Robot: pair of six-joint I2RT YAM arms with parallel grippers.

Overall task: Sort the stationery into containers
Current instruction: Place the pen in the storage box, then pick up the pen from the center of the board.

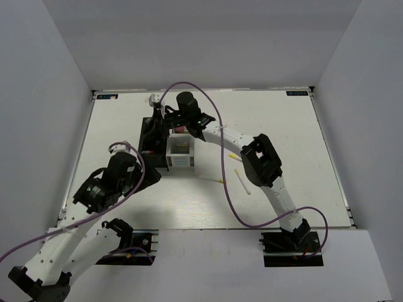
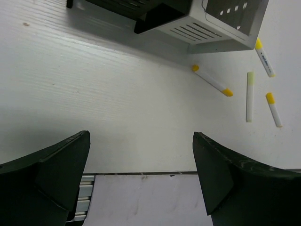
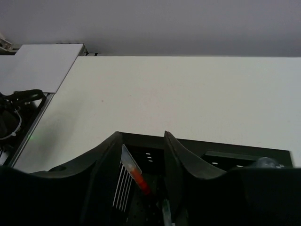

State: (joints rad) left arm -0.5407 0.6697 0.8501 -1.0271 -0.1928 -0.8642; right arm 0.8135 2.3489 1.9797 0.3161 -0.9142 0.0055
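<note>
On the surface (image 1: 283,126), black box (image 1: 151,135) and white box (image 1: 181,158) stand joined. Above the black box the right fingers (image 3: 143,136) sit narrowly parted, empty, with a red pen (image 3: 140,181) in the box below. The left fingers (image 2: 141,136) gape, empty. Four yellow-tipped sticks (image 2: 211,81) lie unsorted beside the white box

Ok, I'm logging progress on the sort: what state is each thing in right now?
Left gripper: open, empty, above the table.
Right gripper: open, over the organiser boxes.
Red pen: tilted inside the boxes, not gripped.
Yellow-tipped sticks: four, lying loose on the table.
</note>
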